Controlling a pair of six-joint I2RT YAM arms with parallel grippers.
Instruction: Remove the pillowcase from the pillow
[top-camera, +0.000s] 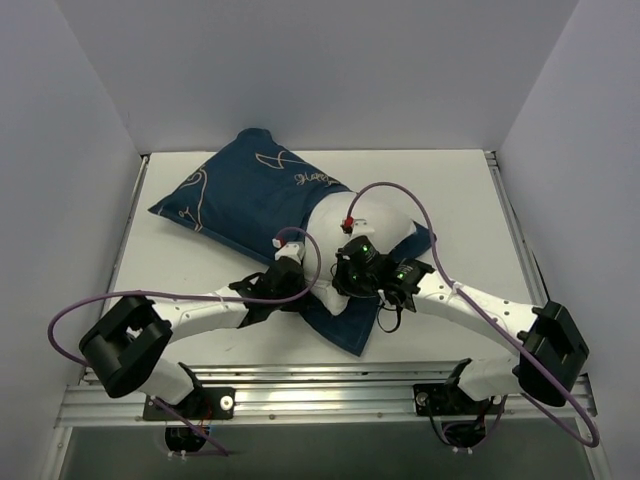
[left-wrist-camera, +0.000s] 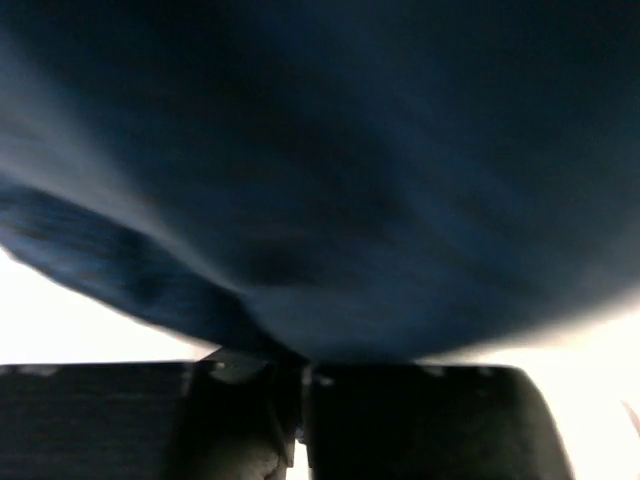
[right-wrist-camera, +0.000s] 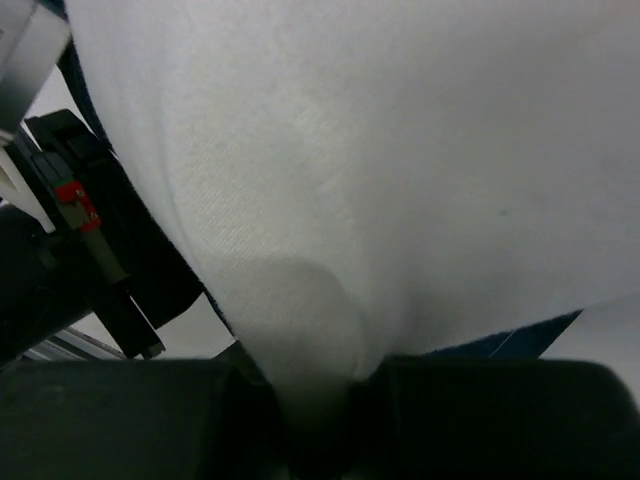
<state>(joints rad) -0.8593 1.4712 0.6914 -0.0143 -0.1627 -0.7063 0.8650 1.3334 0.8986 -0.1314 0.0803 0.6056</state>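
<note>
pillowcase (left-wrist-camera: 330, 200) pinched in left tool (left-wrist-camera: 303, 378), pillow (right-wrist-camera: 380, 150) in right tool (right-wrist-camera: 315, 390), per wrist views

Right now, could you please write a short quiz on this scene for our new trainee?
1. True or false: the left gripper is pinching the white pillow.
2. What is the right gripper closed on? A) the navy pillowcase B) the pillow C) nothing
3. In the top view, is the pillow fully out of the pillowcase?

Key: 1. False; it pinches the pillowcase. 2. B. 3. No; only the end by the grippers shows, and the rest is covered.
</note>
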